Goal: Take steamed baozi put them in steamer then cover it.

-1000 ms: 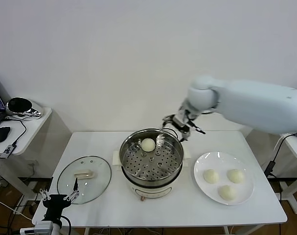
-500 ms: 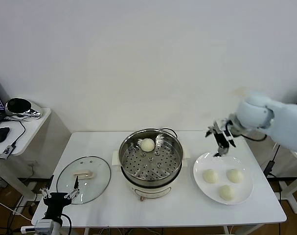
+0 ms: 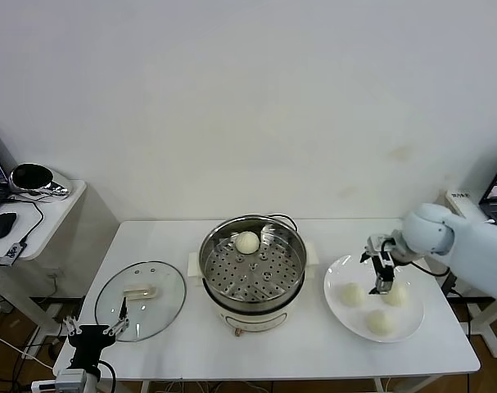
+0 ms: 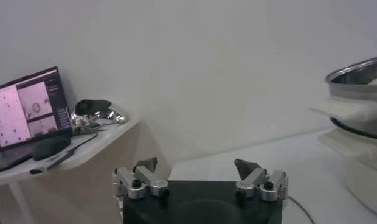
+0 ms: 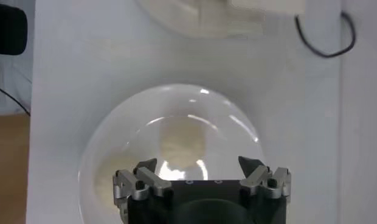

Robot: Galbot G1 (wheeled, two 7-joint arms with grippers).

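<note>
The steel steamer (image 3: 232,278) stands mid-table on its white base, with one baozi (image 3: 247,242) on the far side of its perforated tray. Three more baozi lie on the white plate (image 3: 338,274) to the right: one on its left (image 3: 352,294), one on its right (image 3: 395,295) and one at the front (image 3: 381,322). My right gripper (image 3: 382,277) hangs open just above the plate, between the two rear buns. In the right wrist view a bun (image 5: 182,141) lies ahead of the open right gripper (image 5: 200,165). The glass cover (image 3: 162,307) lies flat at the left. My left gripper (image 3: 92,332) is parked open at the front-left corner.
A side table at the far left holds a laptop (image 4: 30,109), a mouse and a dark shiny object (image 3: 33,177). A black cable (image 5: 319,36) runs behind the steamer's base. The steamer's side (image 4: 359,76) shows at the edge of the left wrist view.
My right arm has swung from behind the steamer to the right and come down over the plate, gripper still open. The left arm has not moved.
</note>
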